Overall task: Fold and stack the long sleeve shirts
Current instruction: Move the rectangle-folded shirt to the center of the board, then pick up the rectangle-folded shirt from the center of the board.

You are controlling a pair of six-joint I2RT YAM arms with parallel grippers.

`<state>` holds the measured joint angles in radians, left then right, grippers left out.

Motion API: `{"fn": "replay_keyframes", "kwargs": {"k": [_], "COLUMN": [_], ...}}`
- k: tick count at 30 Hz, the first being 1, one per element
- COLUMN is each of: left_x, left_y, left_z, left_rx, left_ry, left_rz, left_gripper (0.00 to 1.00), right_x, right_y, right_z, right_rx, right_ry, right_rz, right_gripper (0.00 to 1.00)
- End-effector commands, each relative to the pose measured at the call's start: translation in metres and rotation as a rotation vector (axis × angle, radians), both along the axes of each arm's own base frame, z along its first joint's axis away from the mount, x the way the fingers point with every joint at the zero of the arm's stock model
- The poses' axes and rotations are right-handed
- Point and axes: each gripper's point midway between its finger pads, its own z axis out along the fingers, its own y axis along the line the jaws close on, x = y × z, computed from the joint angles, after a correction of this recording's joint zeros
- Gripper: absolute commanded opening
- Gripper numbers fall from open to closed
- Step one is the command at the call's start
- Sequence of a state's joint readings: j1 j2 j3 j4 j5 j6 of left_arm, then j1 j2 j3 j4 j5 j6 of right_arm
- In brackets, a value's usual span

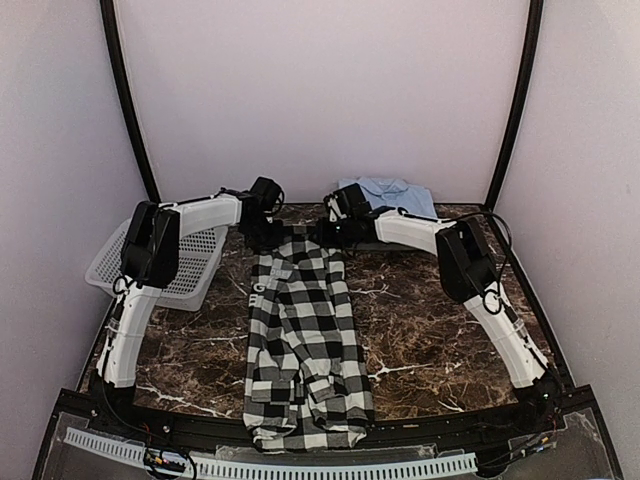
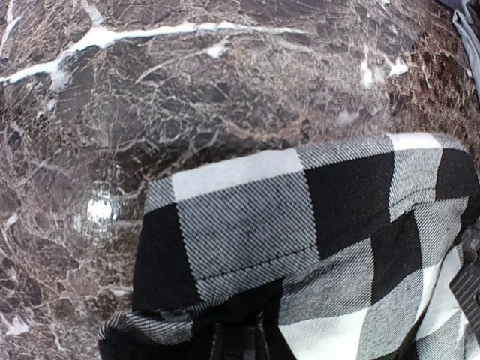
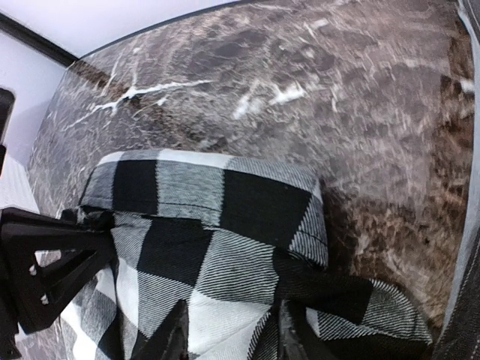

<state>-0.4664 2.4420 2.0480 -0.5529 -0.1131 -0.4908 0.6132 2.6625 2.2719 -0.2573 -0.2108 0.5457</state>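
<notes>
1. Beneath both grippers, the marble table [image 1: 430, 320] carries the work, which I judge to be about midway.
2. The checked shirt [image 1: 305, 330] stretches from the grippers back towards the arm bases as a long narrow strip. Its sides are apparently folded in; the crosswise folds and the stacking are not yet done.
3. The grey basket [image 1: 150, 290] sits outboard of the left gripper, apart from the cloth.
4. The light blue shirt [image 1: 385, 190] lies folded just behind the right gripper; no red shirt shows.
5. The right gripper [image 3: 231, 334] rests on the strip's far end, fingers spread with cloth between them, seemingly released.
6. The left gripper [image 1: 266, 232] sits at that end's other corner; I cannot tell whether it pinches the cloth.
</notes>
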Motion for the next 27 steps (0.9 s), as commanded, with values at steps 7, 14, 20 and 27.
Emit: {"fn": "replay_keyframes", "kwargs": {"k": [7, 14, 20, 27], "left_x": [0.011, -0.037, -0.095, -0.173], "left_y": [-0.013, -0.042, -0.051, -0.047], "left_z": [0.104, 0.164, 0.177, 0.16], "left_rx": [-0.043, -0.068, -0.109, -0.315], "left_ry": [-0.122, -0.176, -0.158, -0.074], "left_rz": [-0.051, -0.124, -0.177, -0.256], "left_gripper": [0.38, 0.54, 0.51, 0.48], "right_x": [-0.007, -0.046, -0.09, -0.168], "right_y": [0.007, -0.005, -0.014, -0.026], "right_z": [0.126, 0.166, 0.175, 0.165], "right_rx": [0.127, 0.127, 0.11, 0.068], "right_ry": [-0.163, -0.181, -0.182, -0.146], "right_rz": [0.121, 0.155, 0.157, 0.207], "right_gripper": [0.52, 0.57, 0.57, 0.57]}}
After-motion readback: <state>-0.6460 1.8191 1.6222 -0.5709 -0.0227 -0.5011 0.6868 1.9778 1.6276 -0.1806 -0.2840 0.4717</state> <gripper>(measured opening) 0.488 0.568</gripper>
